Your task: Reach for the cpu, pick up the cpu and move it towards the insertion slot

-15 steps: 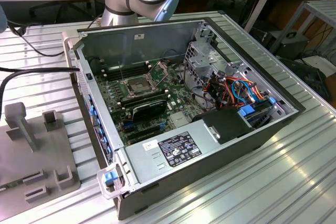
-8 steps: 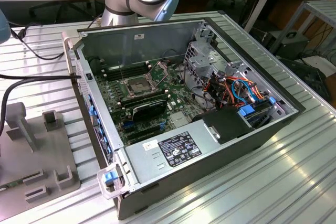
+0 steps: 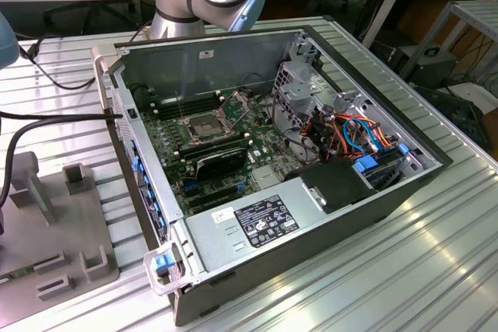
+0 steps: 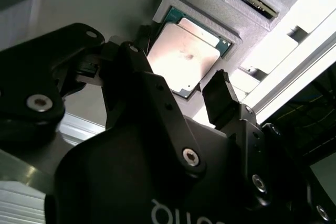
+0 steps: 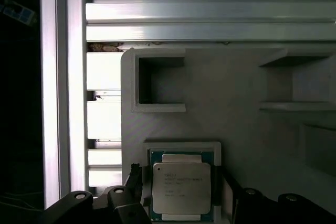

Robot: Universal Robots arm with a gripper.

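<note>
The end effector [image 5: 181,178] is spread, its fingers [image 5: 135,179] either side of the cpu [image 5: 182,192] lying flat in the holder [image 5: 236,87]; closing off-centre might catch the holder's rim and tip it

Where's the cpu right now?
In both wrist views the cpu lies in a square recess of the grey holder, between the fingers of the open gripper, not yet lifted.
</note>
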